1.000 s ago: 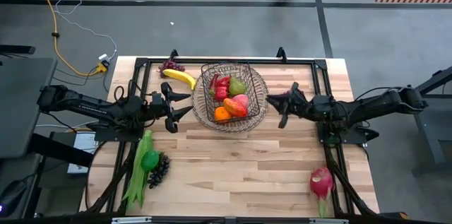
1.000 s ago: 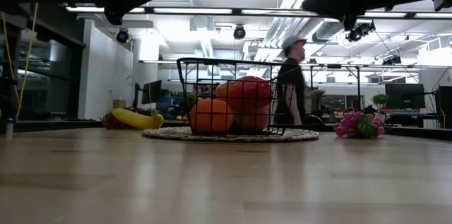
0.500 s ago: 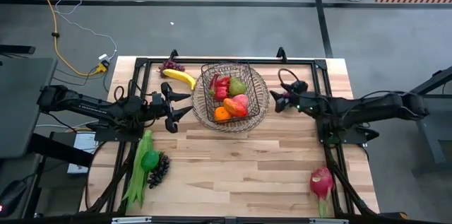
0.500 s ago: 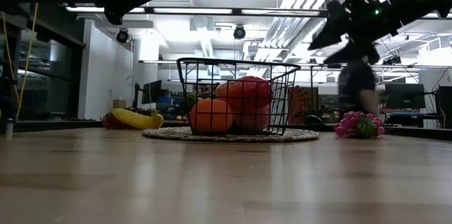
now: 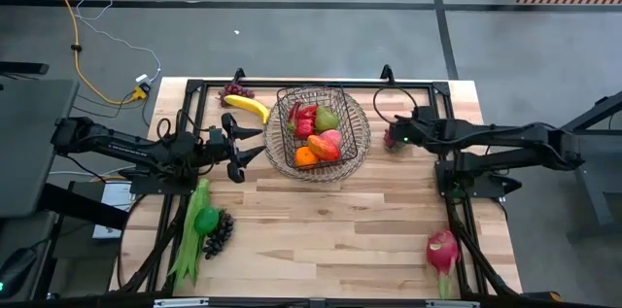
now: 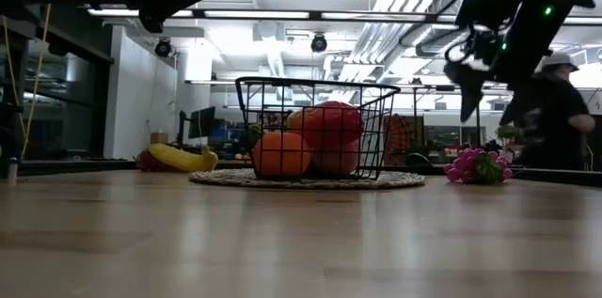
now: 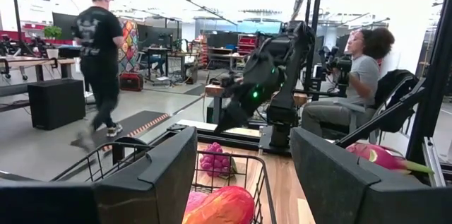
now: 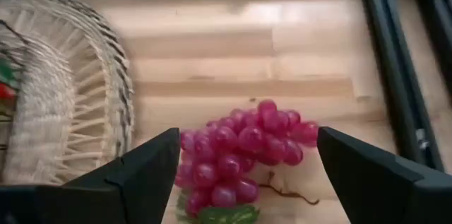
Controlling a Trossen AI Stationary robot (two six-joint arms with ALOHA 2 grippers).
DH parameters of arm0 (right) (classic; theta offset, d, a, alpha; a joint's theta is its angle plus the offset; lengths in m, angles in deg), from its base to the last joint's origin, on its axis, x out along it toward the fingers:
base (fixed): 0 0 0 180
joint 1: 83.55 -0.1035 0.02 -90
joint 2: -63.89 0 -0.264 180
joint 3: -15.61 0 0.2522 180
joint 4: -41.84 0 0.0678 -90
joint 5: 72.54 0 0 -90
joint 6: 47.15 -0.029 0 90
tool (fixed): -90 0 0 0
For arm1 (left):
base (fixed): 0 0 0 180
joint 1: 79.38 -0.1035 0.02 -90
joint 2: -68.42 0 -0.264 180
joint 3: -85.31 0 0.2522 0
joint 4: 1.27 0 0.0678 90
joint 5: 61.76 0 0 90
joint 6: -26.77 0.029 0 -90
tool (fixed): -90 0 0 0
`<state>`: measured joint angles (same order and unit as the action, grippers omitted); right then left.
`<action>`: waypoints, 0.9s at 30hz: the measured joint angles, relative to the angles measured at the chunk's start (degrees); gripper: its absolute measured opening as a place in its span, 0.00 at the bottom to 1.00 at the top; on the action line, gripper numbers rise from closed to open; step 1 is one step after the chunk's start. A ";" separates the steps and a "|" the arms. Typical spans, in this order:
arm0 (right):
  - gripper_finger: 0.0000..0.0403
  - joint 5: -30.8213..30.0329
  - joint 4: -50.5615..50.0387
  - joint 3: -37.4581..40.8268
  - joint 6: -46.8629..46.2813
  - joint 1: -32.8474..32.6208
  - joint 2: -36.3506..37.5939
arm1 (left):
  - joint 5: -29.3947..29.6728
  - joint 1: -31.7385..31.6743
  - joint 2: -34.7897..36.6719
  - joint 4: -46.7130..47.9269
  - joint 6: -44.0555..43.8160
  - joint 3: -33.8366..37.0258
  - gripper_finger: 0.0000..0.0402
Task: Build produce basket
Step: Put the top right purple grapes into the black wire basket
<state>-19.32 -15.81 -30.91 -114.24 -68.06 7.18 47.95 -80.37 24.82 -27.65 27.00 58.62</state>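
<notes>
The dark wire basket (image 5: 313,131) stands on a round wicker tray (image 5: 360,148) at the table's far middle, holding an orange (image 6: 280,154), a green pear and red pieces. A pink grape bunch (image 8: 240,155) lies on the table just right of the tray. My right gripper (image 6: 487,101) hangs above it, pointing down, open, one finger on each side and clear of it. Left of the basket, my left gripper (image 5: 245,143) waits raised and level, open and empty. A banana (image 5: 248,108) and dark grapes (image 5: 233,90) lie at the far left.
Green beans with a green pepper (image 5: 194,230) and another dark grape bunch (image 5: 219,233) lie near the left front. A pink dragon fruit (image 5: 442,250) lies at the right front. The middle of the table toward its near edge is bare wood. People show in the room behind.
My right gripper has moved to the right, away from the basket, tipped from level to pointing down, and come down over the pink grapes. Its fingers have opened. The grapes have stayed where they lay.
</notes>
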 joint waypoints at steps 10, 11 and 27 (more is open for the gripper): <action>0.80 1.23 5.91 1.81 -5.08 3.75 -12.98 | 0.00 0.01 0.00 0.00 0.00 0.00 0.54; 0.80 1.12 6.68 1.79 -5.14 4.04 -14.08 | 0.00 0.00 0.00 0.00 0.00 0.00 0.54; 0.80 -0.83 16.15 1.68 -4.60 5.17 -25.91 | 0.00 0.00 0.00 0.00 0.00 0.00 0.54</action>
<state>-20.14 0.34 -29.24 -118.85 -62.89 -18.73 47.95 -80.37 24.82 -27.65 27.00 58.62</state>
